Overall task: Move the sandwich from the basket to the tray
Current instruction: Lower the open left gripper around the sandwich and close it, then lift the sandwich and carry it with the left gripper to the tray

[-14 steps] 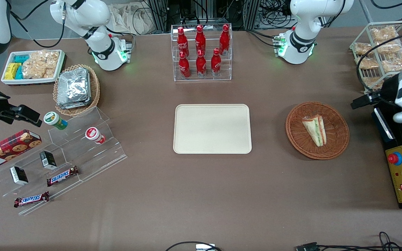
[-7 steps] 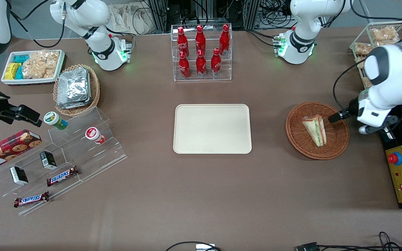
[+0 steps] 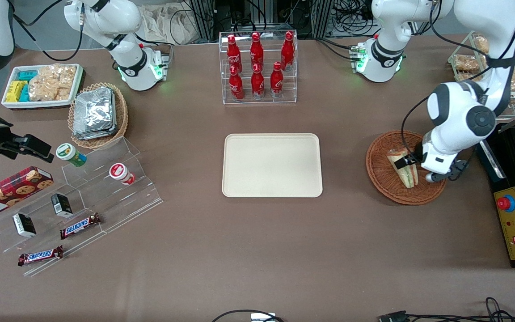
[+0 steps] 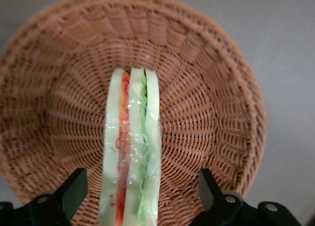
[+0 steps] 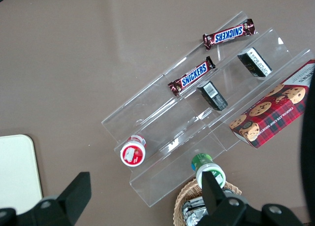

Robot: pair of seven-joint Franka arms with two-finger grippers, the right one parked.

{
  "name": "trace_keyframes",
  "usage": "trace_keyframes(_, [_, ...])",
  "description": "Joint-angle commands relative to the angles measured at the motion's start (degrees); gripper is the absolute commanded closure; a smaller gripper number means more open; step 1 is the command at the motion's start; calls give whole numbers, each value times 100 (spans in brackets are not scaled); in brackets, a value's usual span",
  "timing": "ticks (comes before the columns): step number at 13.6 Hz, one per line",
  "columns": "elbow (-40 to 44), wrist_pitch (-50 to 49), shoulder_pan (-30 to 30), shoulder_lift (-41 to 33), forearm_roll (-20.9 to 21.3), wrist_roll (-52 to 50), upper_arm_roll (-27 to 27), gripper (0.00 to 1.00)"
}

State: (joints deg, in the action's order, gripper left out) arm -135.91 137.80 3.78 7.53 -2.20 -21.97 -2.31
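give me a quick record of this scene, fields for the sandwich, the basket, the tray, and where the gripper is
sandwich: lying in the basket, clear-wrapped, orange and green filling showing
basket: round brown wicker, toward the working arm's end of the table
tray: cream, nothing on it, beside the basket, mid-table
gripper: open, over the basket, one finger on each side of the sandwich, not closed on it
task state: sandwich not yet lifted

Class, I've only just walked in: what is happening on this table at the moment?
The working arm has its pincer directly above the sandwich, which lies in the dark wicker basket. The wrist view shows the fingers open, one on each side of the sandwich, with nothing gripped. The cream tray lies bare in the middle of the table, so the sandwich has not yet been lifted.
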Motion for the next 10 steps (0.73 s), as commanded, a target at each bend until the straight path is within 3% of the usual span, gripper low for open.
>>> trace_keyframes(1, [-234, 273, 97, 38, 201, -106, -15, 0])
trace_keyframes(5, [-383, 387, 97, 73, 413, -114, -15, 1])
trace_keyframes(6, [-383, 396, 97, 91, 413, -114, -15, 7])
trace_keyframes(7, [-375, 396, 97, 109, 413, -106, -15, 23])
trace_keyframes(8, [-366, 405, 97, 109, 491, -88, -15, 69])
trace_keyframes(9, [-366, 414, 80, 117, 579, -88, -15, 93])
trace_keyframes(10, [-366, 414, 79, 109, 597, -88, -15, 100])
